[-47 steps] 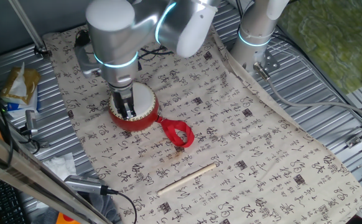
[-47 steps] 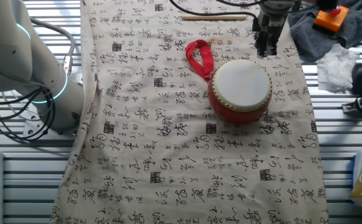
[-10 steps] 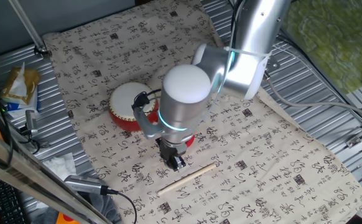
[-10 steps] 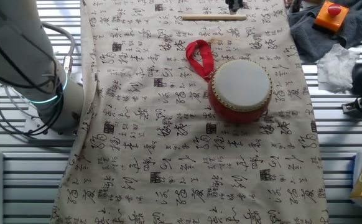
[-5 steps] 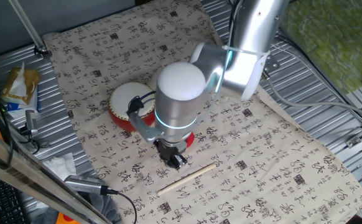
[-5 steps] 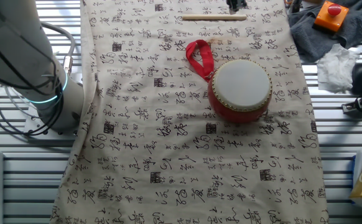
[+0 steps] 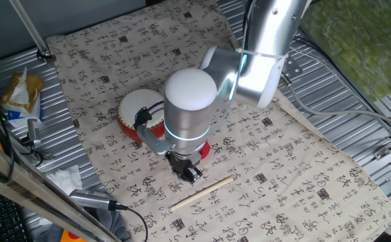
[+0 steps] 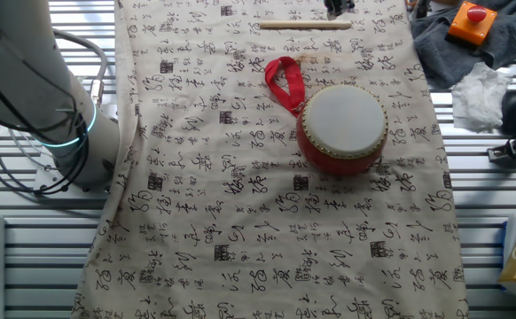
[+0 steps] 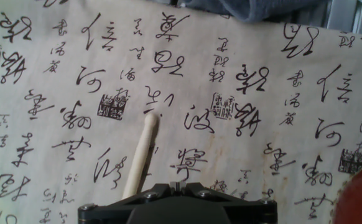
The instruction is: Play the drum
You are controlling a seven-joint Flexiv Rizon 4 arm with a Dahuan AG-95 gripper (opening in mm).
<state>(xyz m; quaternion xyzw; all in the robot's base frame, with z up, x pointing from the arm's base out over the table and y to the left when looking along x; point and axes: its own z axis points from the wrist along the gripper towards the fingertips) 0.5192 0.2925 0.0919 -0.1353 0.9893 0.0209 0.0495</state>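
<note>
The drum (image 8: 342,124) is red with a white skin and stands on the printed cloth. In one fixed view the arm hides part of the drum (image 7: 134,111). Its red ribbon loop (image 8: 284,81) lies beside it. A thin pale wooden stick (image 7: 202,193) lies on the cloth nearer the front edge; it also shows in the other fixed view (image 8: 304,25) and in the hand view (image 9: 140,155). My gripper (image 7: 190,173) hangs well above the cloth next to the stick, away from the drum. Its jaws look closed together and empty in the hand view (image 9: 177,185).
The printed cloth (image 8: 240,204) covers the metal table. A grey cloth with an orange device (image 8: 467,25), white tissue (image 8: 480,93) and a cable (image 7: 118,208) lie off the cloth's edge. A yellow packet (image 7: 22,94) lies at the far left. A red shape (image 9: 358,199) shows in the hand view's corner.
The gripper has left its place over the drum and come down by the stick. Over the last second the arm has shifted slightly left; drum and stick have not moved.
</note>
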